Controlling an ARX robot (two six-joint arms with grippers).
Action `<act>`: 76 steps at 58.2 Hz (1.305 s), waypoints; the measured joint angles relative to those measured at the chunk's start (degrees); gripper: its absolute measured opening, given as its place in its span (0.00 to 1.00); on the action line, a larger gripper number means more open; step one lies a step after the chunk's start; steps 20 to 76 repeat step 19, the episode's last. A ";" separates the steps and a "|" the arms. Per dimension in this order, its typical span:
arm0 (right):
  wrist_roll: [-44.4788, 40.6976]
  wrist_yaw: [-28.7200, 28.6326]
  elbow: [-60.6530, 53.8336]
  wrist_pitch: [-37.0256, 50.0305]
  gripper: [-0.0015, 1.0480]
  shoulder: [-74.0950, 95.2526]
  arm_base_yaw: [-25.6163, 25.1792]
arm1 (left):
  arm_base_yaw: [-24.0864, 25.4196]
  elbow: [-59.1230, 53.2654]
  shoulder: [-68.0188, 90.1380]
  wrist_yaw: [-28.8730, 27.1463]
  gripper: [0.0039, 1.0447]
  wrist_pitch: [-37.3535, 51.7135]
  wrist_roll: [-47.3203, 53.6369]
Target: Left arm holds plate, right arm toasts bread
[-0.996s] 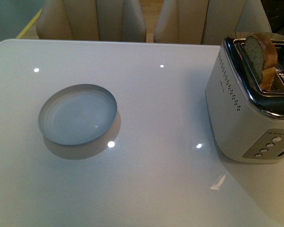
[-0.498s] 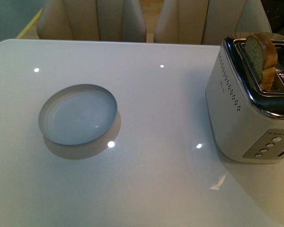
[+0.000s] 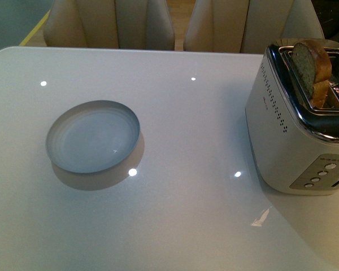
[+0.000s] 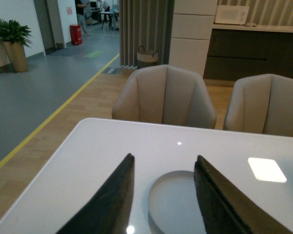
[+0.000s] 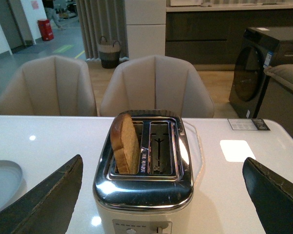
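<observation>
The pale blue-grey plate (image 3: 93, 136) lies empty on the white table, left of centre. In the left wrist view the plate (image 4: 173, 200) shows between the open black fingers of my left gripper (image 4: 164, 163), which hovers short of it. The bread slice (image 3: 312, 69) stands upright in the left slot of a silver toaster (image 3: 296, 135) at the table's right edge. In the right wrist view the bread (image 5: 126, 144) and toaster (image 5: 146, 185) sit between the wide-open fingers of my right gripper (image 5: 163, 168). Neither arm shows in the front view.
The toaster's second slot (image 5: 160, 154) is empty; its buttons (image 3: 319, 172) face the front. Beige chairs (image 3: 110, 22) stand behind the table's far edge. A washing machine (image 5: 263, 68) stands beyond the table in the right wrist view.
</observation>
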 joint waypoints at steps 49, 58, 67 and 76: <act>0.00 0.00 0.00 0.00 0.91 0.00 0.00 | 0.00 0.00 0.00 0.00 0.95 0.00 0.09; 0.00 0.00 0.00 0.00 0.91 0.00 0.00 | 0.00 0.00 0.00 0.00 0.95 0.00 0.09; 0.00 0.00 0.00 0.00 0.91 0.00 0.00 | 0.00 0.00 0.00 0.00 0.95 0.00 0.09; 0.00 0.00 0.00 0.00 0.91 0.00 0.00 | 0.00 0.00 0.00 0.00 0.95 0.00 0.09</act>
